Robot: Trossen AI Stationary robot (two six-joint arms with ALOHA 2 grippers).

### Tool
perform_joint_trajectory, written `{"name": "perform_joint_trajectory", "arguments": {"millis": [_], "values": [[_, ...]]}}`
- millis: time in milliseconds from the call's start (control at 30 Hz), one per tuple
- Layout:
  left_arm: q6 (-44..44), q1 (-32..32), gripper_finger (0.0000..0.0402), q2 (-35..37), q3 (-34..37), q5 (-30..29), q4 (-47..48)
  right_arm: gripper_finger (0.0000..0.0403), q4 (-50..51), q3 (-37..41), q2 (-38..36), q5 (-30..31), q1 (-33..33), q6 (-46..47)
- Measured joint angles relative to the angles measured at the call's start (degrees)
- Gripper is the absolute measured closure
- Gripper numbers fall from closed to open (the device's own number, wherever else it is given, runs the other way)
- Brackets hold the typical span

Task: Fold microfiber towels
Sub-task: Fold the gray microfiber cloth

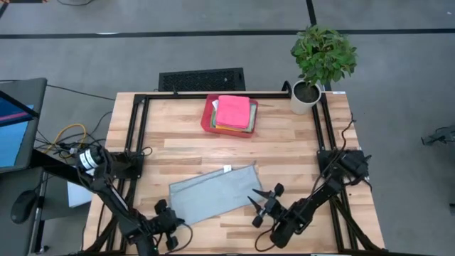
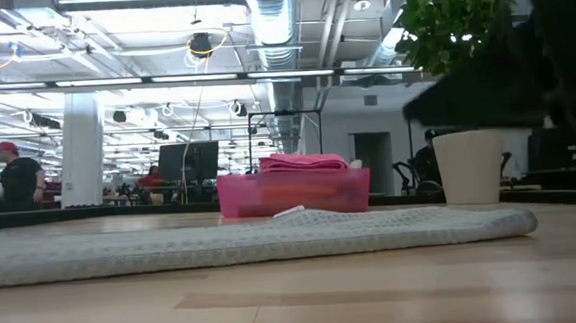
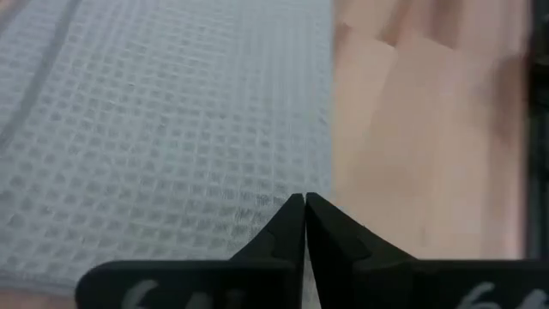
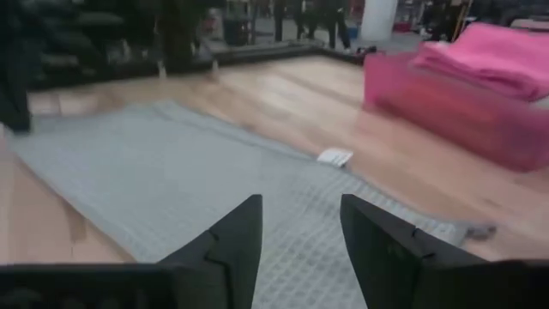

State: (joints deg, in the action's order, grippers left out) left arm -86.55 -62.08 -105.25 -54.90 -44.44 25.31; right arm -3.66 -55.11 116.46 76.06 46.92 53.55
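I see the grey towel [image 1: 213, 193] lying folded in a long strip on the near half of the wooden table [image 1: 284, 153], turned a little so its right end points away from me. Its small white label [image 1: 227, 169] sticks out at the far long edge. The left gripper [image 1: 169, 229] is at the near left corner of the towel; in the left wrist view its fingers [image 3: 283, 236] are pressed together, with the tips just over the towel's side edge where the weave meets bare wood. I cannot tell if they pinch any cloth. The right gripper [image 1: 264, 203] is at the right end of the strip, and its two fingers [image 4: 232, 240] stand apart above the cloth, holding nothing.

The red tray [image 1: 207, 117] sits at the far side of the table with a pink towel [image 1: 233, 111] on top of the stack inside. A potted plant [image 1: 320, 60] stands at the far right corner. Between the tray and the grey towel is a wide band of bare wood.
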Motion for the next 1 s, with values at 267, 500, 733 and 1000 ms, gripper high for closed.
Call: {"name": "perform_joint_trajectory", "arguments": {"millis": [267, 500, 733, 1000], "values": [[1.2, -3.5, 0.0397, 0.0, -0.1, -5.4, -0.5, 0.0225, -4.4, 0.0, 5.0, -3.2, -1.3, 0.1], [2.1, -3.3, 0.0393, 0.0, -0.1, -5.5, -1.5, 0.0233, -5.8, 0.0, 7.6, -9.3, -3.7, 0.6], [12.0, -3.3, 0.0396, 0.0, -0.2, -2.6, -8.4, 0.0239, -6.6, 0.0, 7.3, -10.2, -4.9, 0.5], [11.0, -2.9, 0.0401, -0.7, -0.2, -3.5, -3.2, 0.0241, -7.1, 0.0, 7.3, -11.6, -5.0, 0.1]]}}
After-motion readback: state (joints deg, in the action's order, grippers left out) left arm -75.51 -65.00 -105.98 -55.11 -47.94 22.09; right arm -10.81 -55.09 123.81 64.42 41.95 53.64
